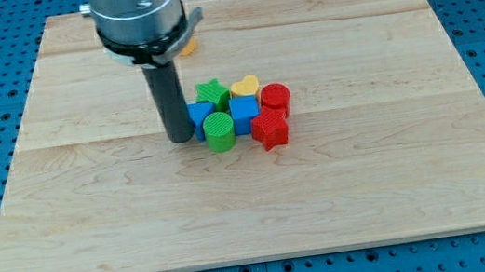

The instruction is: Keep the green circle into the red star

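The green circle [219,131] sits at the lower left of a tight cluster of blocks near the board's middle. The red star [271,129] lies at the cluster's lower right, with a blue block [244,113] between and above them. My tip [180,139] rests on the board just left of the green circle, close to touching it. A second blue block [198,116] is partly hidden behind the rod.
A green star [210,92], a yellow heart [245,87] and a red cylinder [275,98] form the cluster's top row. A yellow block [185,45] peeks out behind the arm's body near the view's top. The wooden board [372,194] lies on a blue pegboard.
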Robot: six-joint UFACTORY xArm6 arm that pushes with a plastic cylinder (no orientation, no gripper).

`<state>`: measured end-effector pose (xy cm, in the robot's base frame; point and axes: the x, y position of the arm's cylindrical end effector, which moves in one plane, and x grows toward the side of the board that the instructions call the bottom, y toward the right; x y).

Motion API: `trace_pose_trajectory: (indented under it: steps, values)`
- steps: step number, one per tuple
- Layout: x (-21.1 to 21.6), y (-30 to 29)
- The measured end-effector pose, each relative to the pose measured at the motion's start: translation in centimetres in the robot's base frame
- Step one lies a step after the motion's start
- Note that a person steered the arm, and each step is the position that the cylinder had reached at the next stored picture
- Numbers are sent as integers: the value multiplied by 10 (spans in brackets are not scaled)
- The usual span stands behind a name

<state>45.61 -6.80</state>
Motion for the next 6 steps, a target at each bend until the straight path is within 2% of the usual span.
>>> trace_pose_trajectory:
  steps: [1,3,4,5,6]
  values:
    - [0,26]
    - [39,7]
    - [49,34]
    - [40,60]
    - [31,61]
